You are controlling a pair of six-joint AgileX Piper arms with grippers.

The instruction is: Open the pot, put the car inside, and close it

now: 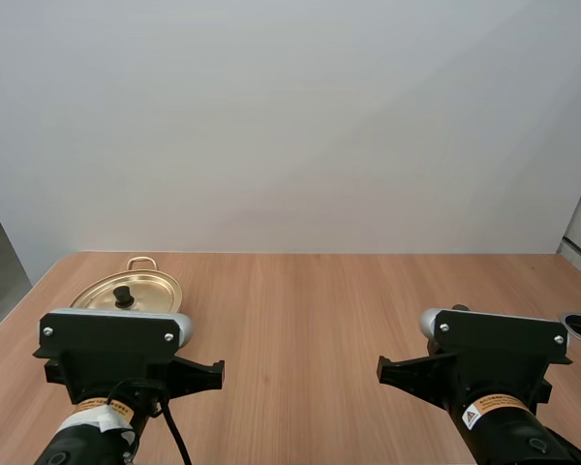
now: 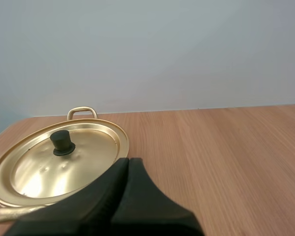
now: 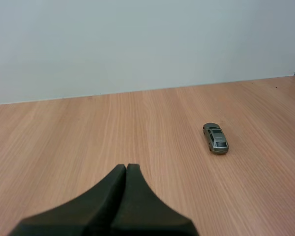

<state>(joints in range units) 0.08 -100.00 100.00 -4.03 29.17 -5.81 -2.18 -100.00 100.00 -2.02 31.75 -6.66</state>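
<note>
my left gripper (image 2: 128, 161) has its fingers pressed together into one dark wedge, holding nothing, low over the table (image 1: 300, 320). just ahead of it sits the golden pot (image 2: 59, 162), lid (image 2: 83, 147) on, with the black knob (image 2: 62, 143) upright at the middle and a loop handle (image 2: 81, 112) on the far side. from the high view the pot is near the table's far left corner. my right gripper (image 3: 126, 166) is likewise closed on nothing. the small grey car (image 3: 216, 138) stands on its wheels on bare wood, ahead of that gripper and off to its right, well apart from the tips. a dark speck past my right arm in the high view may be the car, though i can't be sure.
</note>
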